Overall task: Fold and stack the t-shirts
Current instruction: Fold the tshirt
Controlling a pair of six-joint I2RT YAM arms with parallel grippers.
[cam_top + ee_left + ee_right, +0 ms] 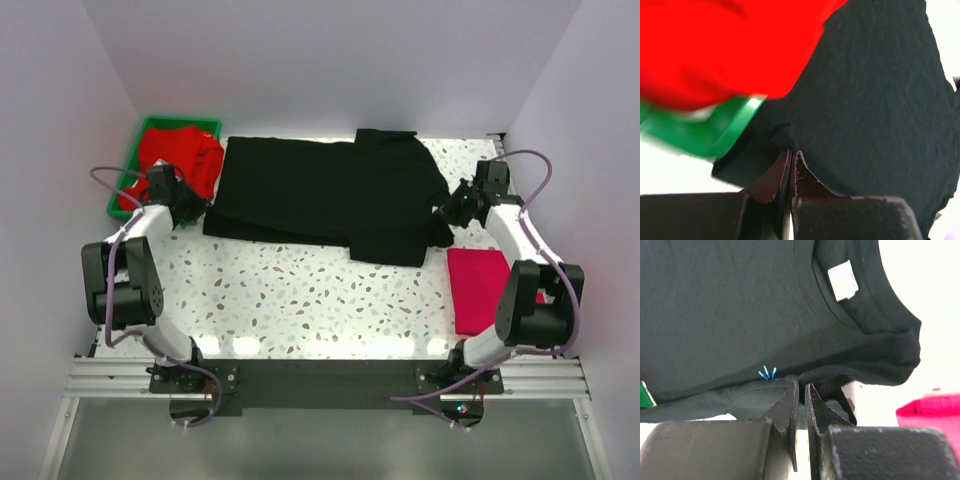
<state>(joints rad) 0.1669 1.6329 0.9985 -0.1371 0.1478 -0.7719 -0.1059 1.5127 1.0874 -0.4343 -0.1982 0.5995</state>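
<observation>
Black shirt (330, 195) is spread between left pincer (790, 162) and right pincer (801, 392). Each is closed on an edge nipped at its tips. Both edges should be laid down together and evenly, so the fold is kept square.

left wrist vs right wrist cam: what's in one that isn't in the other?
Only the left wrist: a red t-shirt, blurred, above the rim of the green tray.
Only the right wrist: the white neck label, a few blue stitches on the cloth, and the magenta-pink t-shirt at the right edge.
Both: the black t-shirt fills most of the frame. Each view shows its own arm's gripper, the left gripper and the right gripper, closed on the shirt's edge.
</observation>
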